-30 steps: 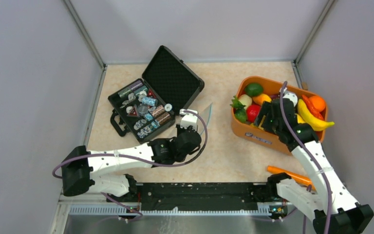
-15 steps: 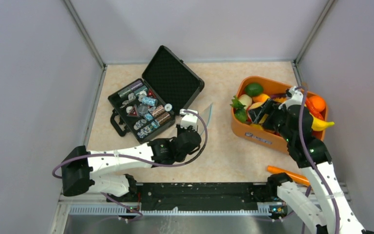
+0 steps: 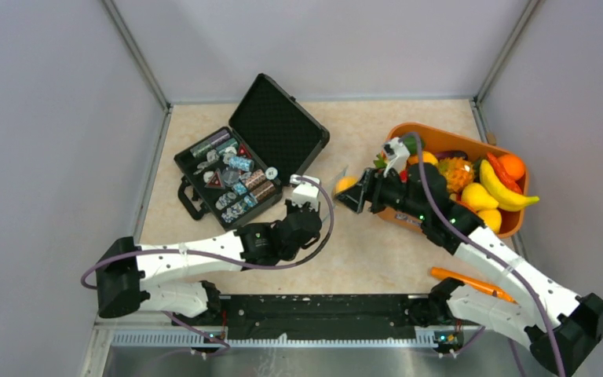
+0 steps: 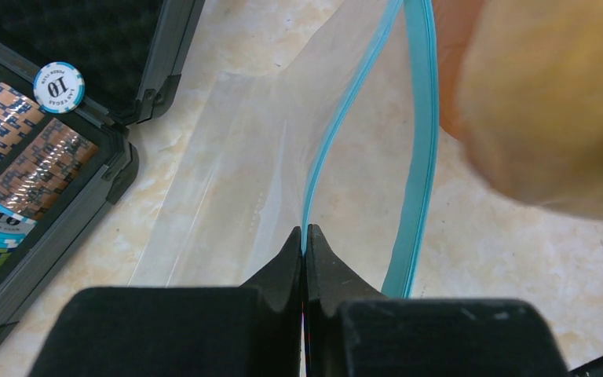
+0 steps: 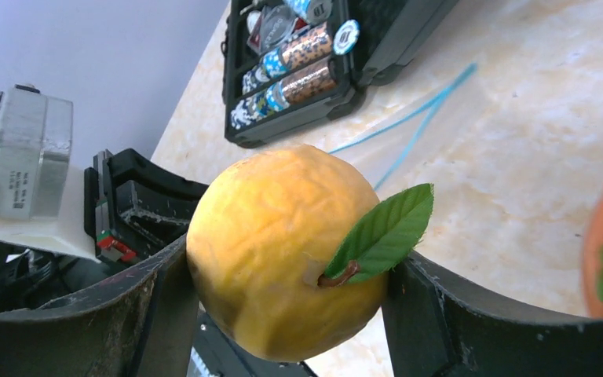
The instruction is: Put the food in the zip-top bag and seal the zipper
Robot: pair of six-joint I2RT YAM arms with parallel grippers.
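Observation:
My left gripper (image 4: 305, 236) is shut on one teal zipper (image 4: 420, 157) lip of the clear zip-top bag (image 4: 235, 181), which it holds up with its mouth parted. In the top view this gripper (image 3: 314, 206) sits beside the black case. My right gripper (image 5: 286, 267) is shut on a yellow-orange toy fruit (image 5: 275, 236) with a green leaf. Seen from above, the fruit (image 3: 345, 185) hangs just right of the bag's mouth (image 3: 333, 187). It shows as an orange blur (image 4: 550, 102) in the left wrist view. More food, such as a banana (image 3: 506, 192), lies in the basket.
The orange basket (image 3: 408, 216) stands at the right, close behind my right arm. An open black case (image 3: 279, 129) of poker chips lies left of the bag. An orange carrot-like stick (image 3: 467, 281) lies near the right arm's base.
My right gripper has come out of the basket and swung left with the yellow fruit to the bag's mouth. The left gripper has kept still on the bag's edge.

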